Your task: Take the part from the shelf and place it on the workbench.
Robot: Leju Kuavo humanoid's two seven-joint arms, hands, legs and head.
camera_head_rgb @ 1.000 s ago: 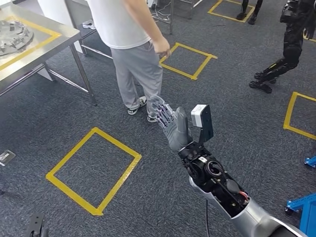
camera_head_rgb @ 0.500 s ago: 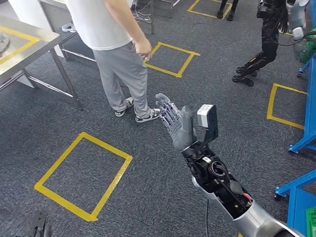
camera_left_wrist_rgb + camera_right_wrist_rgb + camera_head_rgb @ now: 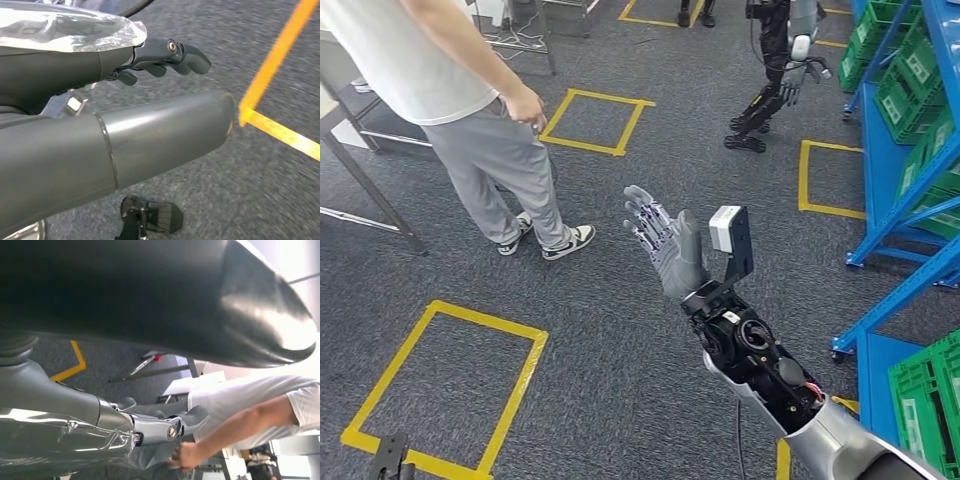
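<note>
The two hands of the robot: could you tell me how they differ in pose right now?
The right hand is raised in front of the body with its fingers spread, above the carpet; the left hand hangs low near the floor, close to a yellow tape line, with its fingers lying straight and close together. Both are grey with darker fingers, and neither holds anything.

View: the camera turns right, so the whole floor scene slides left.
Shelf (image 3: 916,130): blue racks with green crates (image 3: 924,400) now stand at the right edge.
Table: it slides out of frame at the left.
Person (image 3: 463,110): shifted toward the left edge.
Other robot (image 3: 776,70): now nearer the top centre.
</note>
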